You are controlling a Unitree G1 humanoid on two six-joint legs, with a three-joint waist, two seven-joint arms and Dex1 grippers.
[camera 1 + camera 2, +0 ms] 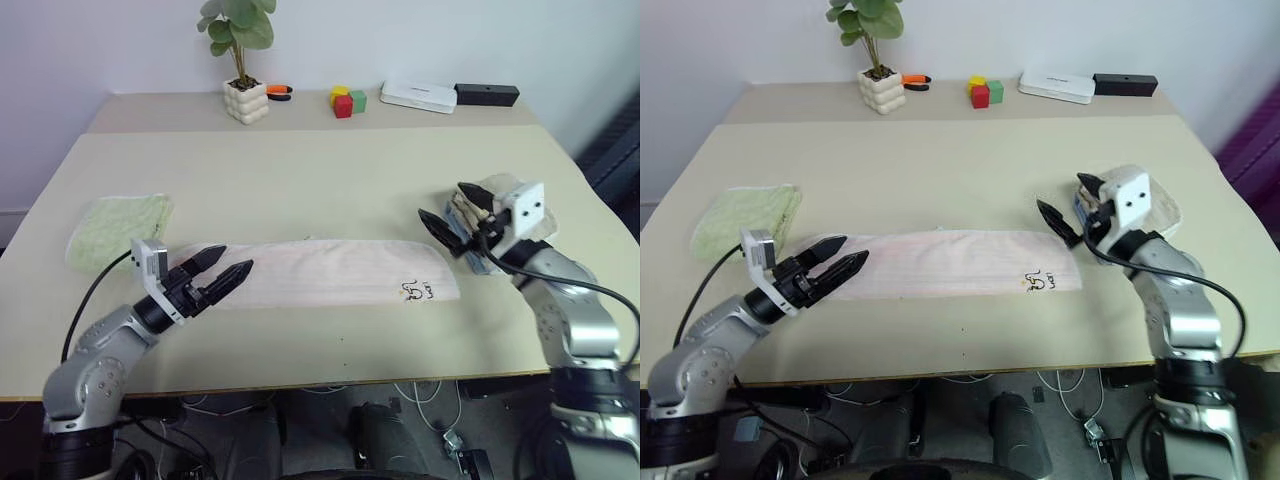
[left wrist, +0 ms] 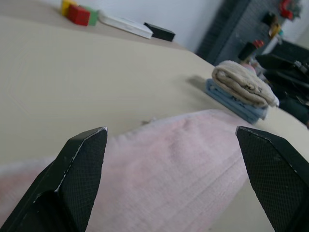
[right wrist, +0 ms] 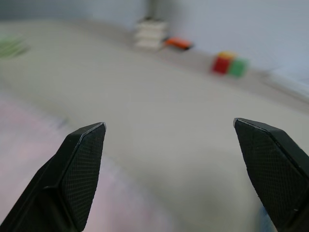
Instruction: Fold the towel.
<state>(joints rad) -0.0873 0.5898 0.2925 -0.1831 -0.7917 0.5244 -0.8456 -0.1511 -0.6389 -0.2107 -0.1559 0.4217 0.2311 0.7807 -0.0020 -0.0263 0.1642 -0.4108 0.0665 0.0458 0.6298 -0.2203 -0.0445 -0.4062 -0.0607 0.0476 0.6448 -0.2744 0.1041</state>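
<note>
Right end effector (image 3: 169, 140): two black textured fingers (image 3: 79, 166), spread wide apart. Below: beige tabletop (image 3: 159, 125), pale pink towel (image 3: 29, 159) at one side. Far edge: red, yellow and green blocks (image 3: 229, 64), orange item (image 3: 177, 43).

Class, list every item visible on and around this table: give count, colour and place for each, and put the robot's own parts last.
towel: one, pale pink, flat lengthwise at the table's near middle
green towel: one, light green, folded, left side
folded towels: a tan one on a blue one, right side
potted plant: one, green leaves, white pot, far edge
blocks: yellow, red, green, far edge
white box: one, far edge
black box: one, beside the white box
orange tool: one, by the pot
table: one, beige
left gripper: black jaws open, over the towel's left end
right gripper: black jaws open, near the towel's right end
</note>
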